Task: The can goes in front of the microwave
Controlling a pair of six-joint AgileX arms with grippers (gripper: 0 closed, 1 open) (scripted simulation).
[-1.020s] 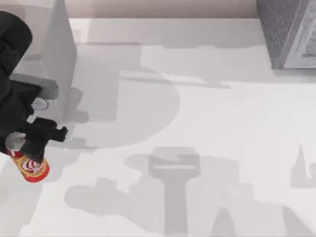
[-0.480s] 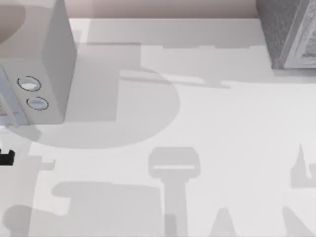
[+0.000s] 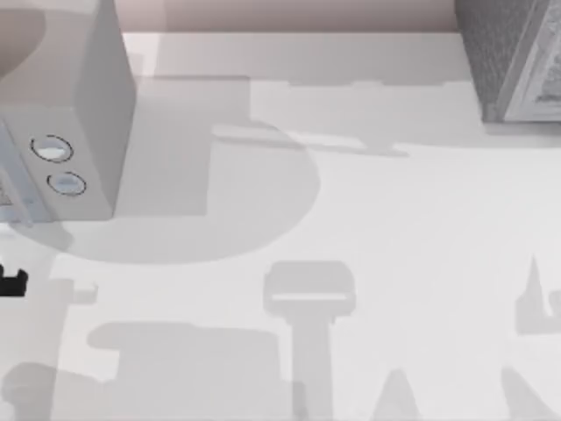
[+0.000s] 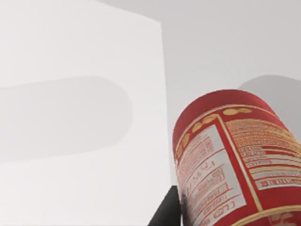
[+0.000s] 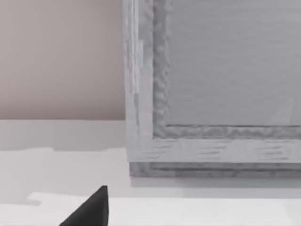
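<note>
The can (image 4: 235, 160), red with a white printed label, looms close in the left wrist view and leans at a tilt. One dark finger (image 4: 165, 213) of my left gripper presses against its side, so the gripper is shut on it. From above, a small black piece of my left gripper (image 3: 10, 282) pokes in at the table's left edge, in front of the microwave (image 3: 83, 105). The microwave is light grey, with two round dials (image 3: 51, 149) on its front. A dark part of my right gripper (image 5: 89, 209) shows near the speckled box.
A darker speckled grey box (image 3: 513, 57) stands at the back right corner and sits close ahead in the right wrist view (image 5: 211, 84). The white tabletop (image 3: 351, 219) carries only the arms' shadows across its middle and front.
A second ago my left arm and the can stood in front of the microwave in the top view. Both have since moved out past the left edge; the last half second shows almost no motion.
</note>
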